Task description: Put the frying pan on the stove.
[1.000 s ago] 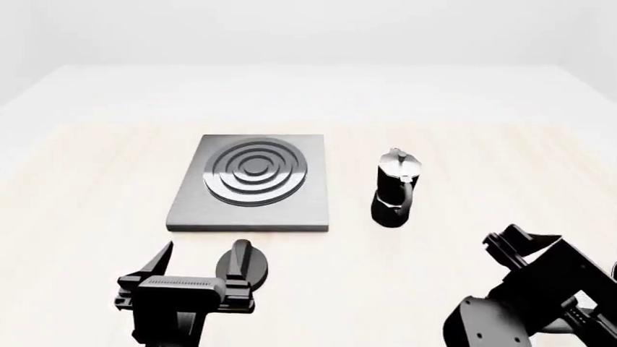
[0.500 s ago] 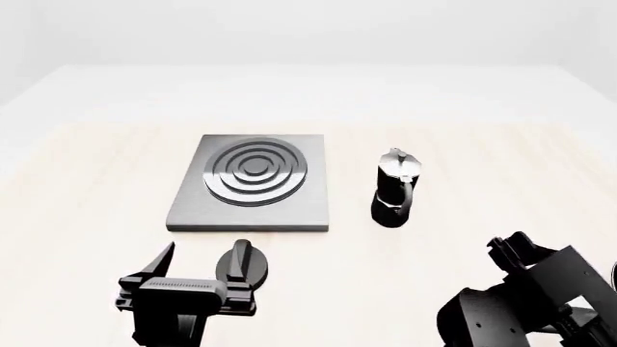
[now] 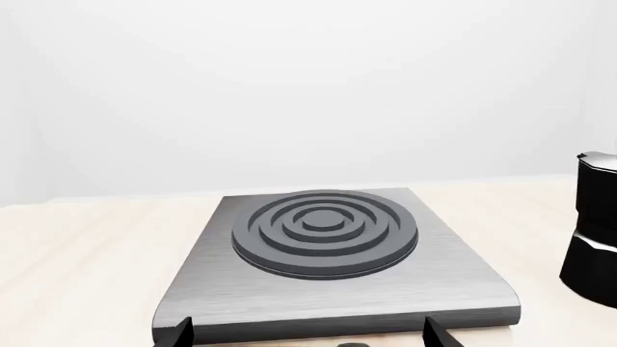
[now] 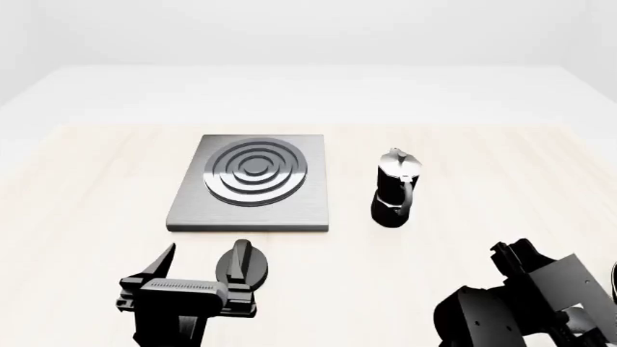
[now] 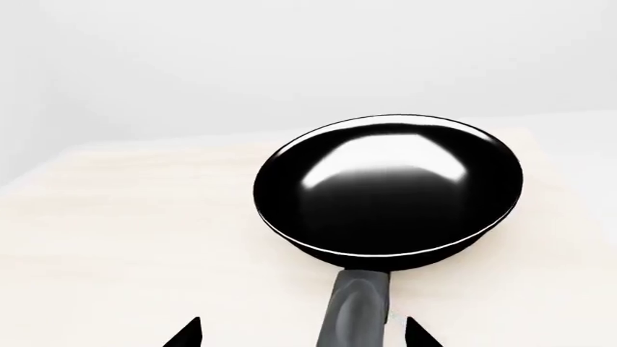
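Stove point(image 3: 333, 264) fills the left wrist view, a grey slab with dark rings lying bare on the pale tabletop point(image 3: 77, 246); the moka pot point(image 3: 593, 224) is cut off at the frame edge. Two dark fingertips point(image 3: 436, 334) poke in well apart, so the left gripper point(image 3: 306, 340) stands open and empty, just short of the slab.

From the head view, the stove point(image 4: 253, 184) sits mid-table with the moka pot point(image 4: 395, 189) beside it. The left gripper point(image 4: 202, 271) hovers near the slab's front edge, unmoved over the last second. The right gripper point(image 4: 525, 260) has sunk lower and drawn back toward the frame's corner, which I take as lining up on the pan. The pan itself is mostly out of this view, its rim just showing at the right edge.

In the right wrist view the frying pan point(image 5: 391, 188) rests on the tabletop, handle point(image 5: 359, 311) pointing between two spread fingertips point(image 5: 185, 334): open, nothing gripped yet. The handle's end is cut off.
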You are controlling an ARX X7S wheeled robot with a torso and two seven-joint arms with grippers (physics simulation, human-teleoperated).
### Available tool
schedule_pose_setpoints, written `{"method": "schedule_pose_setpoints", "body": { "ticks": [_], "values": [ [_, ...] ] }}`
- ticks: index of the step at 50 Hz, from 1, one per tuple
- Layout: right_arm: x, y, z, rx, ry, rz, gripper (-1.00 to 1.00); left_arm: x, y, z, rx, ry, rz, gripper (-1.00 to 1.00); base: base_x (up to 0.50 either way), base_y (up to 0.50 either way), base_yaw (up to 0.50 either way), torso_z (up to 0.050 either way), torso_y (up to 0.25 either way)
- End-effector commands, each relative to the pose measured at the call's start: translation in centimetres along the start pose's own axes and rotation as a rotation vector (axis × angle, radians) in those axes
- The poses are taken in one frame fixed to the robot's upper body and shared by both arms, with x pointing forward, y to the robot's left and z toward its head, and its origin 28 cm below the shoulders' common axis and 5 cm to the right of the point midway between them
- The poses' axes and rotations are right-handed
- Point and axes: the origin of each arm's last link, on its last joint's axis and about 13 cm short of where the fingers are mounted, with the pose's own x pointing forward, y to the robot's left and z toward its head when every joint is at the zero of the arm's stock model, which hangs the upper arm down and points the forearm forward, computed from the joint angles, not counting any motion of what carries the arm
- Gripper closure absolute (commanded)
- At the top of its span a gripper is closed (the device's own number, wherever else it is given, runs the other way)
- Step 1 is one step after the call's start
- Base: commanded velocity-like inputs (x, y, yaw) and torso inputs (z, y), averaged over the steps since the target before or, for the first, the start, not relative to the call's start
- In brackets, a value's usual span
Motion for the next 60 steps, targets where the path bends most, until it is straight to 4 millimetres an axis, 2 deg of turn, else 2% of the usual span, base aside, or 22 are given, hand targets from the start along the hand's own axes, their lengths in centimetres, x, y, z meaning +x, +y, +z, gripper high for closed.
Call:
{"method": "schedule_pose_setpoints", "body": {
  "ticks": [1,19,60],
  "values": [
    [0.2,0.2,-0.4,0.001,0.012,-0.03,-1.0,0.0,0.0,0.0,0.0,0.001,-0.002,-1.0,0.0,0.0,0.0,0.0,0.0],
    [1.0,1.0,-1.7,-0.018,0.04,-0.071,-1.0,-0.1,0.2,-0.1,0.005,0.005,0.0,-1.0,0.0,0.0,0.0,0.0,0.0],
    [2.6,1.0,-3.8,-0.061,0.106,-0.132,-1.0,0.0,0.0,-0.1,0.01,0.008,0.007,-1.0,0.0,0.0,0.0,0.0,0.0]
  ]
}}
